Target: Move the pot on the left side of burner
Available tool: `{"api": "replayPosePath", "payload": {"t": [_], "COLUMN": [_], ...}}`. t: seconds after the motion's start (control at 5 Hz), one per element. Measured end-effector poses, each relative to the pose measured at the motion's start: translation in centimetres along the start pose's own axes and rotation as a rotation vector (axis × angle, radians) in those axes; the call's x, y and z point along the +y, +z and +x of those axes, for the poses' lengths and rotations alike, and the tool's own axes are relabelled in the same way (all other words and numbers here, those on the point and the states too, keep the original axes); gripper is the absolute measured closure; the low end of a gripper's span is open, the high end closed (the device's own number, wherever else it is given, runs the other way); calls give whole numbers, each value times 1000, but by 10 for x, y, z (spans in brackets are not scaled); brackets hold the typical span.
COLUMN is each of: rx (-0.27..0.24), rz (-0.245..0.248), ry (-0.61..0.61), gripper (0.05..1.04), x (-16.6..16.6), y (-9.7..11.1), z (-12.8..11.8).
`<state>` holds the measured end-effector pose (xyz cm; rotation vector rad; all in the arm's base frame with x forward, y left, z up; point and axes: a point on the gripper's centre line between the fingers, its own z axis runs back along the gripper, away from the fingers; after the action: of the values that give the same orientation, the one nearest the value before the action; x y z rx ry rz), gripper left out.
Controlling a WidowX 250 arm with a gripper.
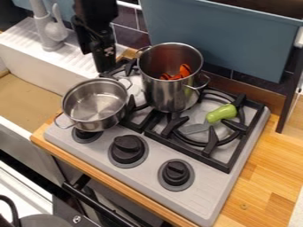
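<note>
A tap [42, 22] stands at the white sink [19, 43], left; a green-handled tool [221, 114] lies in front of a blue bin [225, 40] and dark tiles [130, 35].

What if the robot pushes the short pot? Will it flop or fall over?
The short pot looks like metal, so it should stay stiff. It seems empty, so it's probably fairly light. It's wide and low, so it may slide before it tips, but one side sticks out over a knob, so it could wobble.
</note>
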<state>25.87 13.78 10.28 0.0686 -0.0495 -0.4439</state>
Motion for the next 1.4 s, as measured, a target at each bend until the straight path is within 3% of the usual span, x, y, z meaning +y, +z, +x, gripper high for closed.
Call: {"api": "replayPosePath", "payload": {"t": [0.2, 0.4, 0.6, 0.8, 1.0, 1.2, 1.4], "rx": [5, -9, 15, 65, 78, 93, 91], "rz": [32, 95, 85, 44, 26, 11, 13], "ry": [-70, -79, -129, -172, -197, -218, -236], "gripper": [84, 84, 84, 84, 84, 130, 399], "x": [4, 8, 11, 10, 17, 17, 23], "y": [-14, -31, -47, -59, -62, -68, -70], "z": [-12, -15, -16, -18, -11, -8, -1]}}
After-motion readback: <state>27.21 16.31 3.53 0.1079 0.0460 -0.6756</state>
